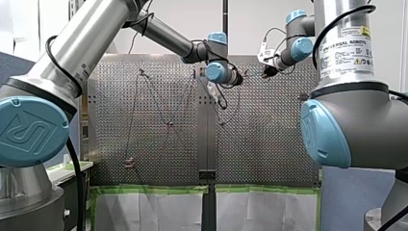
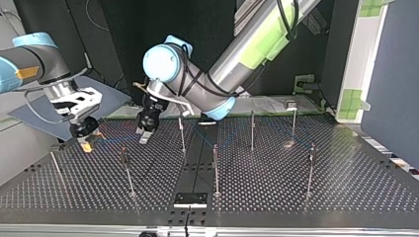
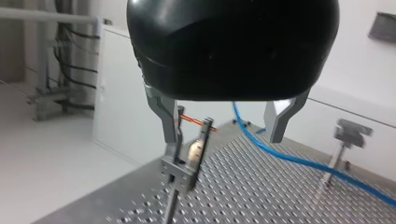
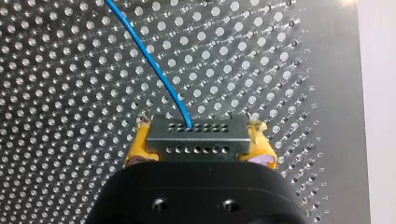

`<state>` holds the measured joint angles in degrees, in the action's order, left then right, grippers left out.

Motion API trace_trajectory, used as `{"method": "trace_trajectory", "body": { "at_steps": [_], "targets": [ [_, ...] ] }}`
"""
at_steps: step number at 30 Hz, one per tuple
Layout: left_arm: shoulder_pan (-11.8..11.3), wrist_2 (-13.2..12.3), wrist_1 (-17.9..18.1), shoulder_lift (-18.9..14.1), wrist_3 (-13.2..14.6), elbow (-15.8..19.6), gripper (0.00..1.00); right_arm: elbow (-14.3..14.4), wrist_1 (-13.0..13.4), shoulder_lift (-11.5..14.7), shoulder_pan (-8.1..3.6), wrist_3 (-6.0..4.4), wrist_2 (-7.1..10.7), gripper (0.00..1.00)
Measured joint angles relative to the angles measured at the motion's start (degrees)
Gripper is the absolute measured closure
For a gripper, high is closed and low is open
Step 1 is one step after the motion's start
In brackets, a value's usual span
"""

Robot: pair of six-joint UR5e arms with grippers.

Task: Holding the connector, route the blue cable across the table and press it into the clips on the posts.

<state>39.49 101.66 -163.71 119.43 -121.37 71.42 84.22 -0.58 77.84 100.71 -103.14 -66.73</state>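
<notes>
Connector [image 4: 196, 137] sits clamped between the yellow pads [image 4: 136, 151] of my right pincer [image 4: 200, 150] over the perforated table [image 4: 70, 116], the blue cable [image 4: 154, 60] running from it away across the holes. My left pincer [image 3: 224, 137] hangs wide and holds nothing, one metal finger [image 3: 169, 119] just beside a clip-topped post [image 3: 180, 172], the cable passing behind.

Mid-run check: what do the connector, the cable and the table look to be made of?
Connector: dull grey, matte, rows of small holes; metal or plastic, cannot tell.
Cable: thin, smooth blue jacket, likely plastic insulation; it curves softly.
Table: silvery perforated sheet with soft glare, probably metal, aluminium or steel.
</notes>
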Motion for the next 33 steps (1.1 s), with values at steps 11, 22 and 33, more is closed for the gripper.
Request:
{"method": "trace_trajectory", "body": {
  "at_steps": [11,22,33],
  "targets": [
    [-0.17,-1.03,2.32,0.06,-1.95,-1.44,0.10,0.00,0.00,0.00,0.00,0.00,0.00,1.00],
    [1.13,-2.55,-1.25,0.09,-0.45,-1.48,0.10,0.00,0.00,0.00,0.00,0.00,0.00,1.00],
    [2.13,1.99,-5.13,-1.68,3.72,0.66,0.10,0.00,0.00,0.00,0.00,0.00,0.00,1.00]
  ]
}}
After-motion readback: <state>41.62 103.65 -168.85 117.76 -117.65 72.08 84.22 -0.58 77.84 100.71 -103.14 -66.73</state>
